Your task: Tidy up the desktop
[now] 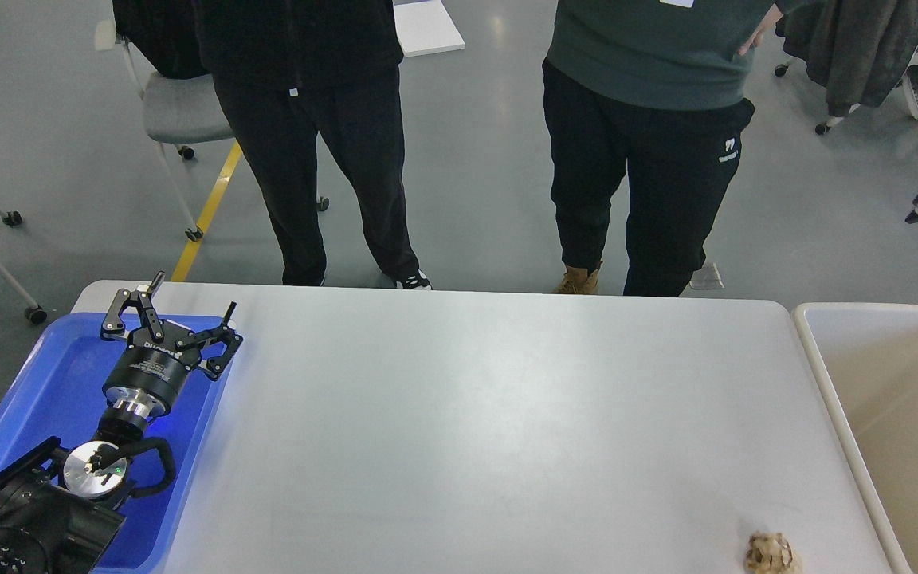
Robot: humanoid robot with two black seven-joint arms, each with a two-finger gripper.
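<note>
1. Spanning most of the view, the desktop (491,414) is a smooth, pale grey-white slab with rounded far corners and a soft sheen; its far edge runs straight across, and nearly all its surface lies bare.
2. Two people (650,143) in dark trousers stand on the grey floor just beyond that far edge.
3. A beige bin (806,335) with a cream rim sits just beside the desktop's right edge, its inside smooth and plain.
4. A blue tray (37,383), glossy plastic with a raised rounded lip, lies at the desktop's left side, its right lip resting over the tabletop.
5. The left arm (37,510), black with a metal disc at its joint, comes in over the tray.
6. The left gripper (184,307) hangs above the tray's far right corner, jaws spread wide with nothing between them.
7. A crumpled, brownish wad (770,552), rough and wrinkled, rests near the desktop's near right corner, close to the bin, well apart from the gripper.
</note>
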